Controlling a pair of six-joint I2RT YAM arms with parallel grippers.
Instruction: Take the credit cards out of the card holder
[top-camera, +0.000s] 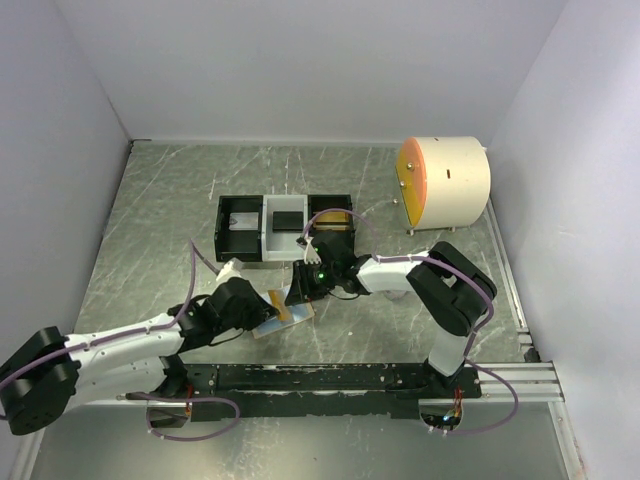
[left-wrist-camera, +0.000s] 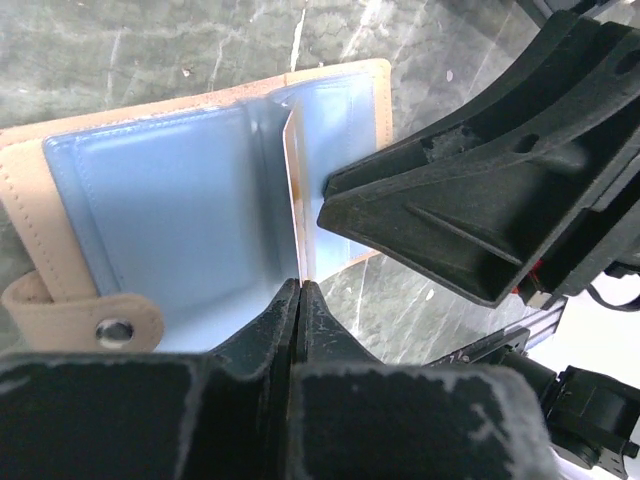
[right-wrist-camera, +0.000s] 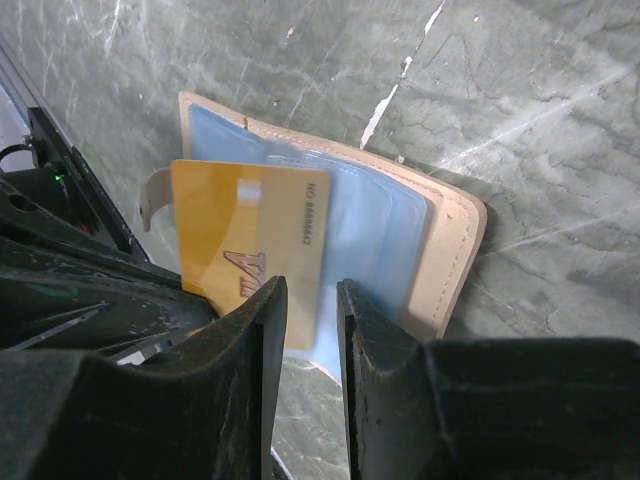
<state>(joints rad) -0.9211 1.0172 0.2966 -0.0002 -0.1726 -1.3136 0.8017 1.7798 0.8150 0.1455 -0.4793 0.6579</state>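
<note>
**Robot-manipulation laboratory cell.** Plain white panel walls (top-camera: 300, 70) enclose a grey marble-patterned tabletop (top-camera: 170, 200) on three sides. A white-and-black jointed left arm (top-camera: 120, 352) and matching right arm (top-camera: 447, 298), trailing thin purple cables (top-camera: 192, 270), are bolted to a black base plate (top-camera: 330, 378) beside an aluminium rail (top-camera: 520, 372).

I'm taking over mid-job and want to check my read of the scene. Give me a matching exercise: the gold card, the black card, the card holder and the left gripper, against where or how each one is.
Things:
1. gold card
2. black card
3. card holder
4. left gripper

Place or state:
A. in the white middle compartment of the tray
B. shut
C. lying open, pale blue inside up
D. sticking partly out of the card holder

Pairs: 1-D, 2-A, 3-C, 4-B.
</note>
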